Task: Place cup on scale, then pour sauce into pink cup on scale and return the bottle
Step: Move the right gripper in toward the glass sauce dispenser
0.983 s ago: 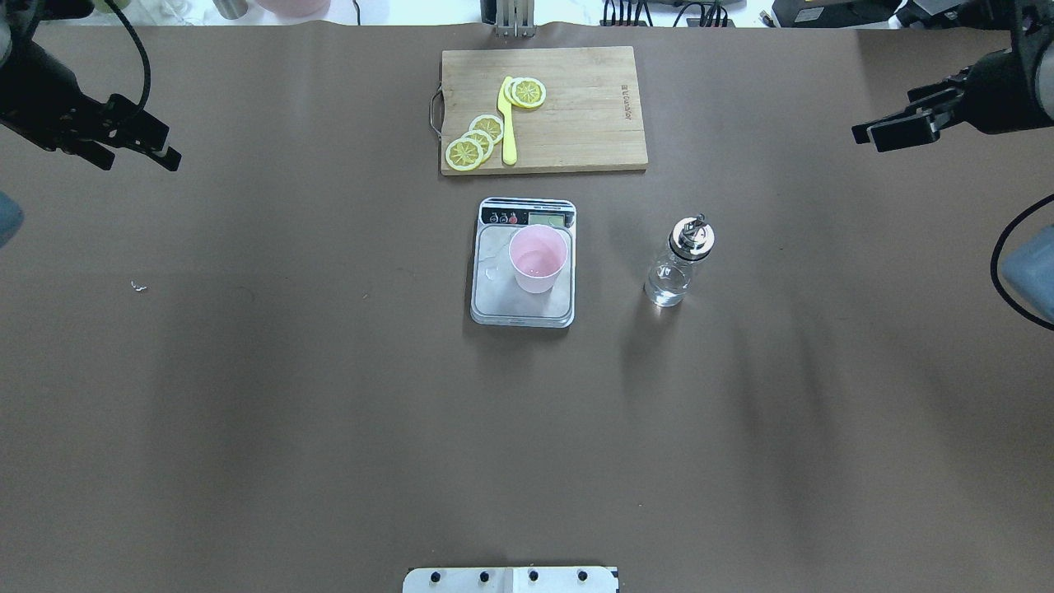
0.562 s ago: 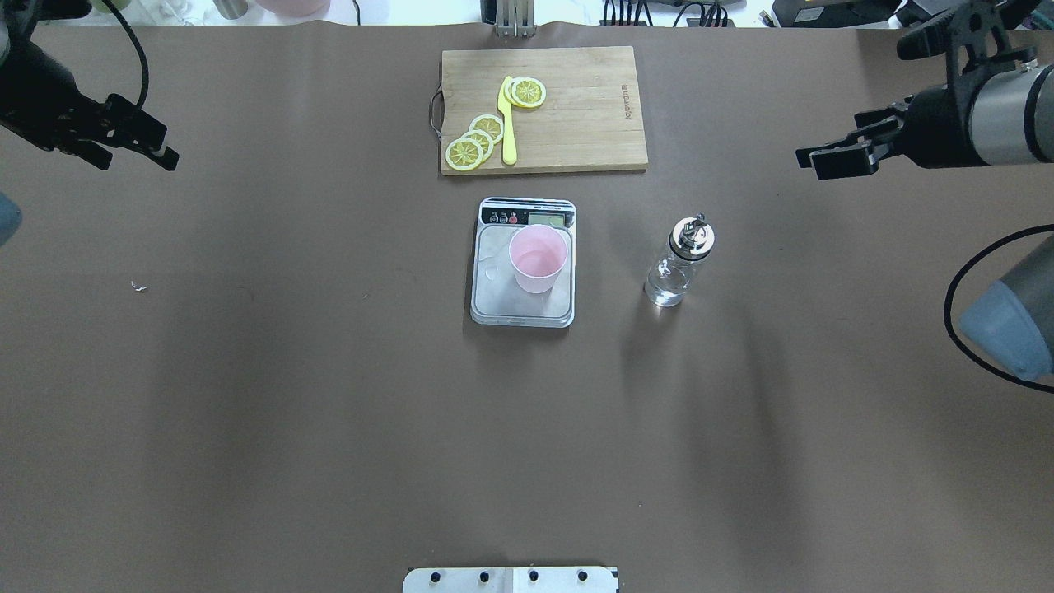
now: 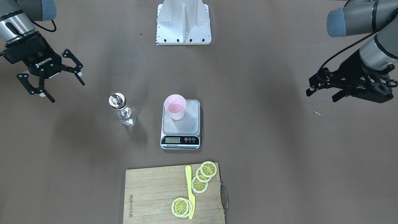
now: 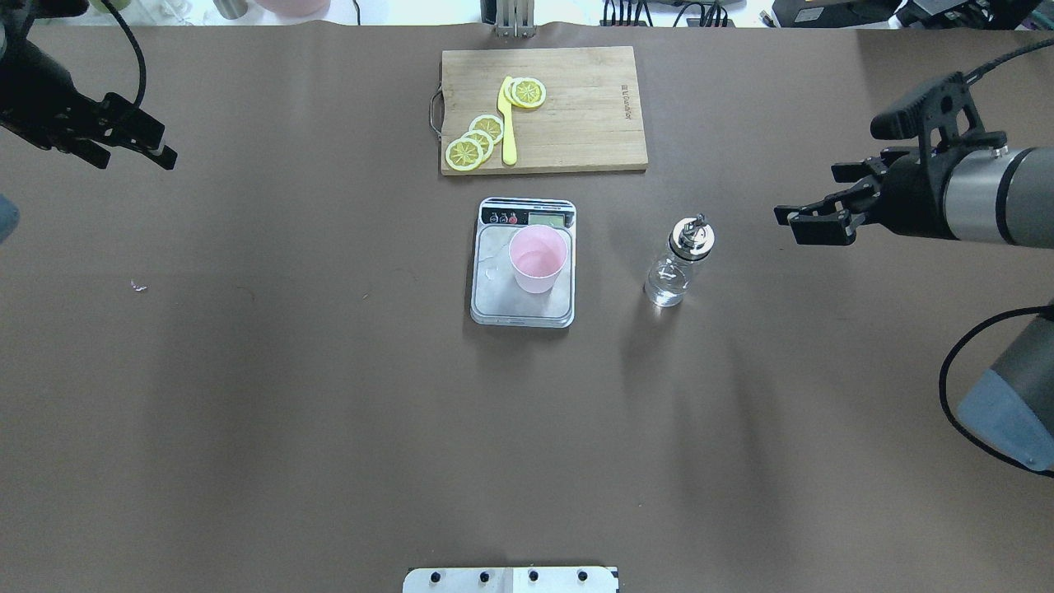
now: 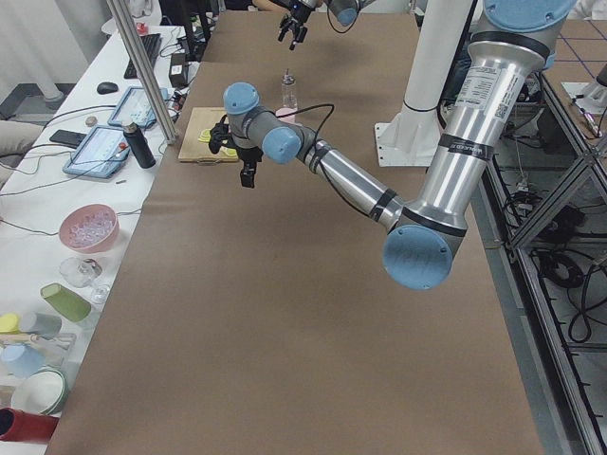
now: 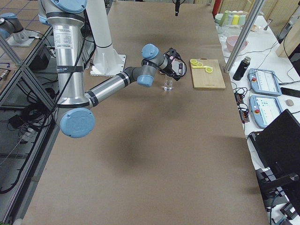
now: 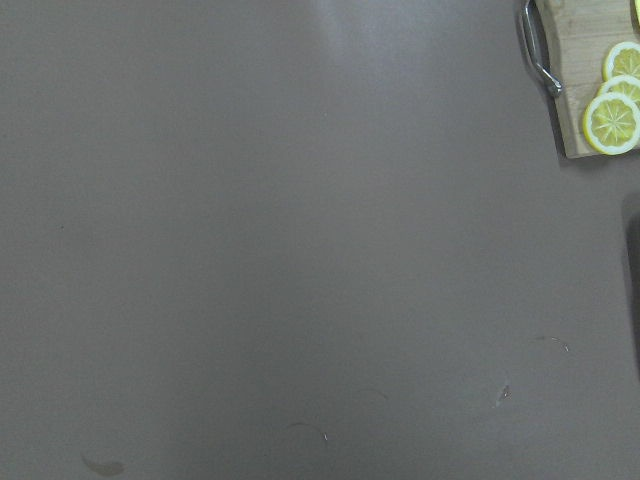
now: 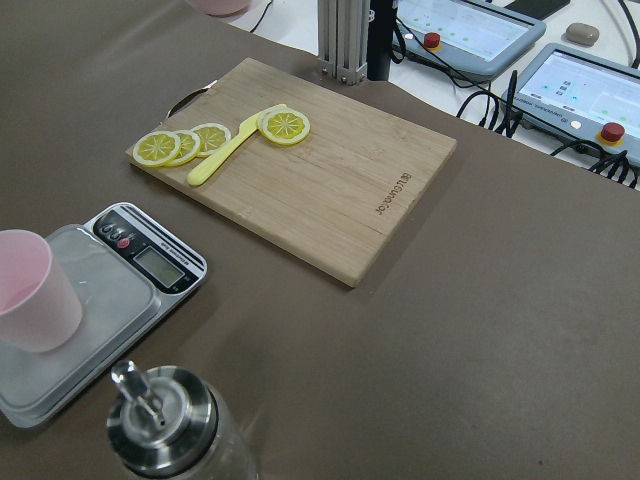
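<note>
Two robot arms hang over a brown bench (image 4: 329, 412), neither touching anything. The pink cup (image 4: 538, 259) stands upright on the steel platform of the scale (image 4: 494, 305), on the half nearer the bottle. The scale lies flat at the middle of the bench, its display strip (image 3: 180, 140) turned away from the robot. The clear glass bottle (image 4: 679, 265), capped with a silver collar and pour spout, stands upright on the bench on the robot's right of the scale, apart from it.

The right arm (image 4: 972, 193) reaches in from the edge toward the bottle, and its jaws are spread wide and empty, off to the bottle's side and clear of it. The left arm (image 4: 49, 111) hangs well away at the far left edge, its jaws parted and holding nothing.

Beyond the scale lies a wooden cutting board (image 4: 576, 107) carrying lemon slices (image 4: 486, 128) and a yellow knife (image 4: 508, 132).
</note>
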Robot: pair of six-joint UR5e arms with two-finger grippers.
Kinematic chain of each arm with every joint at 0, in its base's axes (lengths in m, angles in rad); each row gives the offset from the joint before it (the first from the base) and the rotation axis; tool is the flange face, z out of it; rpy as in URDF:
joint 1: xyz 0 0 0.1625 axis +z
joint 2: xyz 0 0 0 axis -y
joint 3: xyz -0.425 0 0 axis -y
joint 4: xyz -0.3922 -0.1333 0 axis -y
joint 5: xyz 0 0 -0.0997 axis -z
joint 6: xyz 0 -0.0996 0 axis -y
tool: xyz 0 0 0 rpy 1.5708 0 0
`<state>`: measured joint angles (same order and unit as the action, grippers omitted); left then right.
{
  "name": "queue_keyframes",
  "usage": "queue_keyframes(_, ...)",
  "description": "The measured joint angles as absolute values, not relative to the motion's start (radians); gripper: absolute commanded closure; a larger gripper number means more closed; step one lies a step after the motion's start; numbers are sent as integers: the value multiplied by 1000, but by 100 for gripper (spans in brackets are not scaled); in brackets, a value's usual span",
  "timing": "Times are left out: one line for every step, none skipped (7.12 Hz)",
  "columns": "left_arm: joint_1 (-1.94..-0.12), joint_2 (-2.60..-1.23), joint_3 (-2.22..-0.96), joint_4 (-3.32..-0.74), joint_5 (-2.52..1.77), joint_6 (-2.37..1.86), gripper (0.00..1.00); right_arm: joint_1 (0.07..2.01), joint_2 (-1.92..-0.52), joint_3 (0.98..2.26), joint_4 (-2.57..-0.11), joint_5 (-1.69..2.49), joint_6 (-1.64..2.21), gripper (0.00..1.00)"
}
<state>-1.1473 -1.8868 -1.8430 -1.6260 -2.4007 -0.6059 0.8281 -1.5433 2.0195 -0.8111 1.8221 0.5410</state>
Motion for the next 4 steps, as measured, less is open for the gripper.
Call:
queue_keyframes(-1147,-1887,-1843,-1626,-2401,-606,1,785,-1568,2020,-780,1775,544,0)
queue_keyframes(-1147,-1887,-1843,-1626,-2400,-606,1,757,-1589,2019,-752,1756,544,0)
queue_keyframes(-1147,-1887,-1844,-1626,-2400,-606,1,733,-1599,2014,-731,1749,543,0)
queue_keyframes(-1147,-1887,-1845,-1626,-2399,-606,1,704,-1598,2009,-722,1736,543,0)
